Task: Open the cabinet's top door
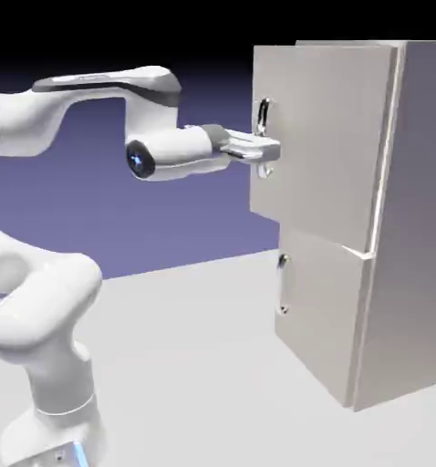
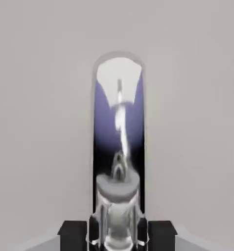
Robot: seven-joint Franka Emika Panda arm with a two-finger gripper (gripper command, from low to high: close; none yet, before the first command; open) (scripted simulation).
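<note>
reaching toward the exterior view's right with the gripper, closed narrow around the bar handle of the top door, one fingertip to either side of it in the hand view. meeting the handle below its middle, with its long axis running upright, across the line of reach. facing the door almost head-on, so close that hardly any room is left between. placed on the front of the cabinet, above the lower door, near the edge toward the exterior view's left; probably hinged along the opposite edge. calls, as judged from here, for drawing back toward the robot, then curving round the hinge side; pulling dead straight could slip along or off the bar.
</note>
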